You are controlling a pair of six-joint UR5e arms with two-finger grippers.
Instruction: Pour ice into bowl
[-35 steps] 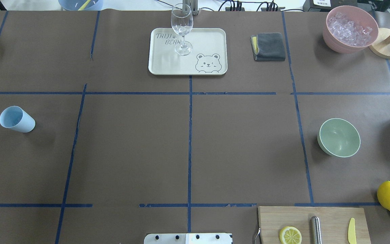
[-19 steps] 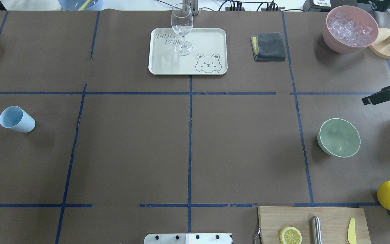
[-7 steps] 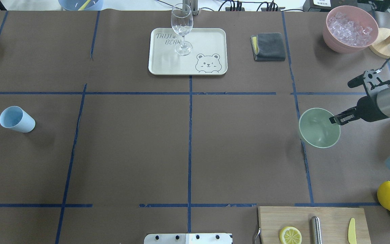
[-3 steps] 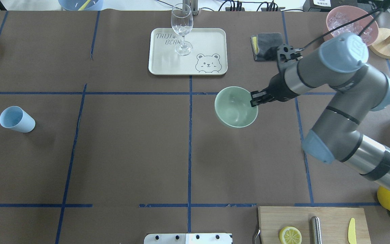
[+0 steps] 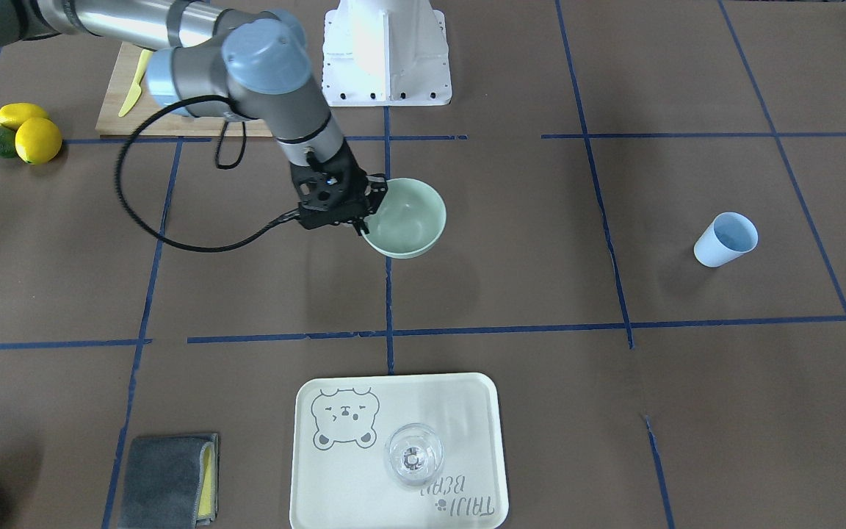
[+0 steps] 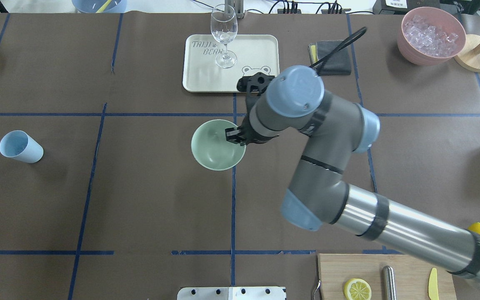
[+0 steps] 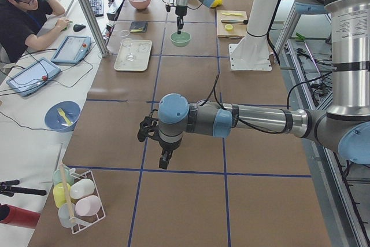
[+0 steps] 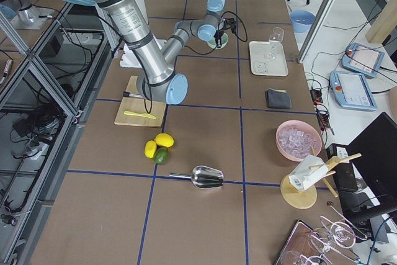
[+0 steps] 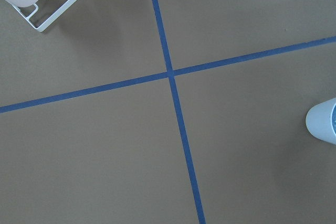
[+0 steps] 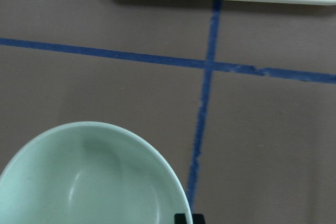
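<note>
The mint-green bowl [image 6: 214, 146] is empty and hangs at the table's middle, over the blue centre line; it also shows in the front view [image 5: 410, 214] and the right wrist view [image 10: 89, 182]. My right gripper [image 6: 234, 136] is shut on the bowl's rim and holds it slightly above the table, its shadow lying apart from it. The ice [image 6: 431, 34] lies in the pink container [image 6: 406, 46] at the far right corner. My left gripper [image 7: 164, 158] shows only in the exterior left view, hanging over bare table; I cannot tell whether it is open or shut.
A cream tray [image 6: 256, 50] with a wine glass [image 6: 223, 35] stands just beyond the bowl. A light blue cup [image 6: 20, 146] is at the left, a grey cloth [image 6: 331, 57] right of the tray. A cutting board [image 6: 406, 275] with a lemon slice [image 6: 356, 288] is front right.
My right arm came in from the right, closed on the bowl's rim at the right side, and carried the bowl leftward to the table's centre.
</note>
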